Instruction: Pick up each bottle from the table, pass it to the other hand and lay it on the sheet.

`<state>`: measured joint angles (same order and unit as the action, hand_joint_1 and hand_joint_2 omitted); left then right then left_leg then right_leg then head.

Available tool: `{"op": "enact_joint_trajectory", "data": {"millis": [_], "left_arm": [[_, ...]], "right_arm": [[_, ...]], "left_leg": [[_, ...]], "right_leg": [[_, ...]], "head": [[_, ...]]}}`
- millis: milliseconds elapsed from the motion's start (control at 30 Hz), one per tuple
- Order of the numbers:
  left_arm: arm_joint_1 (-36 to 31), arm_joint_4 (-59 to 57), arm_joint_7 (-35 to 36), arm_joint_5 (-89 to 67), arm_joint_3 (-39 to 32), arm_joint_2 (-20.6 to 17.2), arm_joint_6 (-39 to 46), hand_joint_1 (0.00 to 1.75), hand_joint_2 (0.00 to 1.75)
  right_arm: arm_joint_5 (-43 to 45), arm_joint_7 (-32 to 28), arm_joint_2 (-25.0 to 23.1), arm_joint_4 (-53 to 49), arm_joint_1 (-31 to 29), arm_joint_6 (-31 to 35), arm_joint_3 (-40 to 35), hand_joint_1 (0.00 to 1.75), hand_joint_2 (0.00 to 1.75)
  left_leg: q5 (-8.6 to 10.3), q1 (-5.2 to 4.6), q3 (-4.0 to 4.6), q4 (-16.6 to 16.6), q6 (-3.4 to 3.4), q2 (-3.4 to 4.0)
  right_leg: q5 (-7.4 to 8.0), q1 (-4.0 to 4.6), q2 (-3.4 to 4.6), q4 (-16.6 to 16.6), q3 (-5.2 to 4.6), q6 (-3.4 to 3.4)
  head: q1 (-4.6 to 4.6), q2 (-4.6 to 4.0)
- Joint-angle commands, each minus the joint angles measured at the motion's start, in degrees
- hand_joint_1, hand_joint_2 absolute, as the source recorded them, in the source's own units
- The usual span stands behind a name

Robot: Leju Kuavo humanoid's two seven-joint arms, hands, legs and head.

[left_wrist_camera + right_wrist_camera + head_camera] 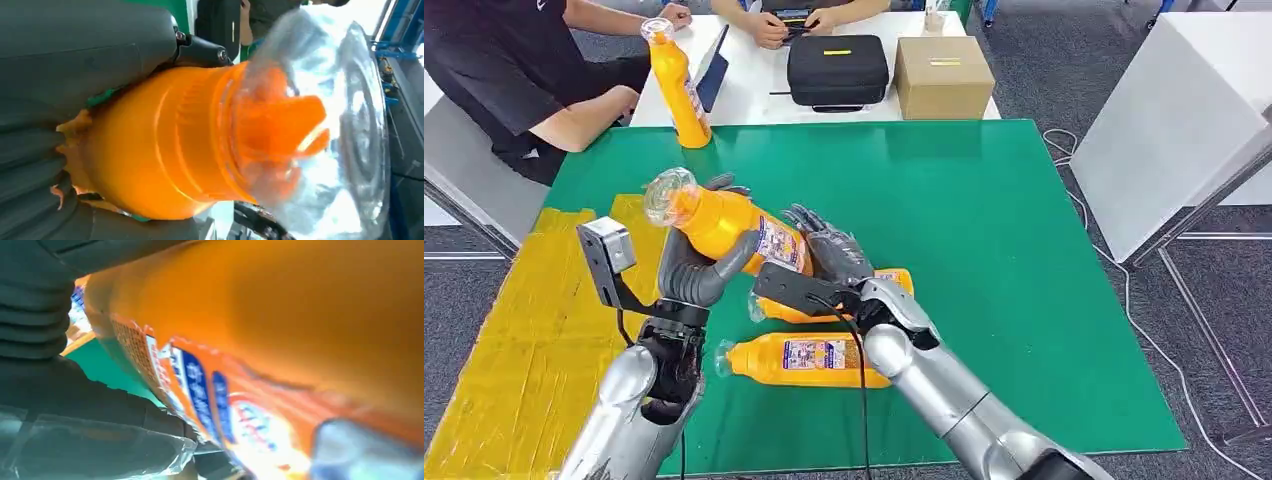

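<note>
A yellow sheet point(519, 330) lies on the left part of a green worktop point(984, 260). Over the worktop's left part, the left robot hand point(699, 262) is clamped around a raised orange bottle point(724, 222), thumb and fingers wrapped about its upper body just below the clear domed cap point(667, 195), which points left toward the sheet. The right robot hand point(829, 250) meets the bottle's base end, fingers against the labelled part; whether it is gripping or merely touching, I cannot tell. This looks like the handover between hands. Beneath them two more orange bottles lie on their sides on the worktop, one nearer the robot point(799, 360) and one partly hidden behind the right arm point(894, 280). A fourth bottle point(676, 85) stands upright at the far edge, near a seated person's arm point(584, 115). Further right on a white table sit a black case point(837, 68) and a cardboard box point(942, 75). The bottles appear to be smooth, rigid moulded plastic with glossy paper labels, probably moderately heavy if full and rather slippery; the ribbed shoulder under the cap or the mid-body seems the surest place to hold, while the thin clear cap looks easy to crack or pop off.
</note>
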<state>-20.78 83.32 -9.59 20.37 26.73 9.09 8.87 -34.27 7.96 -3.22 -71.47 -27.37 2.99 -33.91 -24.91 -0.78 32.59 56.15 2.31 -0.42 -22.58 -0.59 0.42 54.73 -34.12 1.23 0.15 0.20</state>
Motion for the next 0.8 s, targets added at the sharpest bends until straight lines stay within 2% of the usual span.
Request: {"op": "enact_joint_trajectory", "data": {"millis": [33,100,367,500,600,800], "left_arm": [[1.5,-1.2,-2.8,0.1,-1.0,-2.4,0.4,1.75,1.75],[2.2,-1.0,-3.3,0.3,-1.3,-3.0,0.5,1.75,1.75],[3.6,-0.1,-3.8,0.6,-0.8,-3.9,0.6,1.75,1.75],[3.7,0.0,-3.9,0.6,-0.7,-4.0,0.6,1.75,1.75],[3.7,-0.1,-4.0,0.7,-0.6,-4.2,0.5,1.75,1.75],[3.2,-1.8,-4.9,2.3,0.3,-5.4,0.3,1.75,1.75]], "right_arm": [[1.2,-2.9,7.7,-11.2,4.0,1.1,8.7,0.0,0.0],[1.2,-3.7,7.5,-13.5,4.7,1.0,10.4,0.0,0.0],[1.0,-5.4,8.0,-18.6,8.3,0.7,12.8,0.0,0.0],[0.9,-5.5,7.9,-19.0,8.5,0.6,12.9,0.0,0.0],[0.7,-5.5,7.9,-19.0,8.5,0.5,12.8,0.0,0.0],[-0.4,-5.3,8.1,-20.2,10.5,0.3,14.4,0.0,0.0]], "left_leg": [[-0.15,0.06,-0.3,0.0,-0.19,-0.19],[-0.04,-0.02,-0.09,0.0,-0.07,-0.01],[-0.21,0.0,-0.32,0.0,-0.2,0.08],[-0.09,0.02,-0.09,0.0,-0.09,0.11],[-0.21,0.03,-0.31,0.0,-0.18,0.08],[-0.11,0.02,-0.22,0.0,-0.13,0.04]], "right_leg": [[-0.18,0.06,-0.26,0.0,0.41,-0.03],[-0.03,-0.03,-0.08,0.0,0.12,-0.02],[-0.15,-0.04,-0.03,0.0,0.34,-0.08],[-0.03,-0.02,0.01,0.0,0.1,-0.04],[-0.17,0.0,-0.05,0.0,0.32,-0.07],[-0.08,-0.01,-0.07,-0.1,0.25,-0.05]], "head": [[0.0,0.0],[0.0,-0.02],[0.0,-0.02],[-0.02,-0.02],[-0.02,-0.02],[0.0,-0.02]]}}
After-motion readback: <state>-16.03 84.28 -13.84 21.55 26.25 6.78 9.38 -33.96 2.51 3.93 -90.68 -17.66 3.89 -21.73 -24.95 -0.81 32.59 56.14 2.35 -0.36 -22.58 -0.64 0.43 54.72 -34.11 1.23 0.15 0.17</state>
